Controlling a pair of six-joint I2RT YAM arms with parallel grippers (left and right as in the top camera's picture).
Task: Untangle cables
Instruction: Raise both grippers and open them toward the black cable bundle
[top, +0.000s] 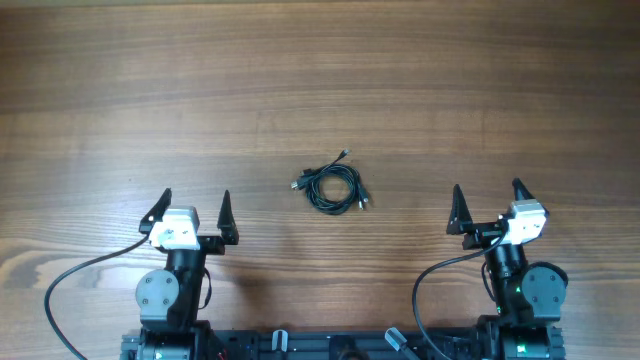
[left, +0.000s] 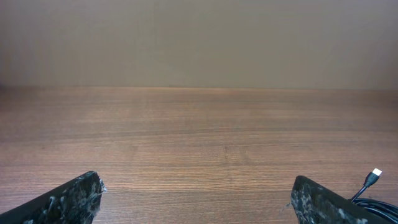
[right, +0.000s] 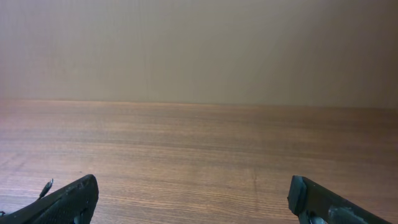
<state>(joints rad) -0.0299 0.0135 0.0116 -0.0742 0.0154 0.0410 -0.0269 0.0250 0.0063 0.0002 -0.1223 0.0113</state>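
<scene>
Both grippers sit with fingers spread wide, nothing held.
Left gripper (top: 195, 196) and right gripper (top: 487, 187) flank the cables (top: 320, 198) — a small coil on the table (top: 320, 80) between them (light, floppy, probably slippery) — best pinched at a loose plug end, I'd judge.

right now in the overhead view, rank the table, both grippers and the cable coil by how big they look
1. table, by far the largest
2. left gripper and right gripper: they look alike, so no ranking between them
3. cable coil, the smallest
</scene>
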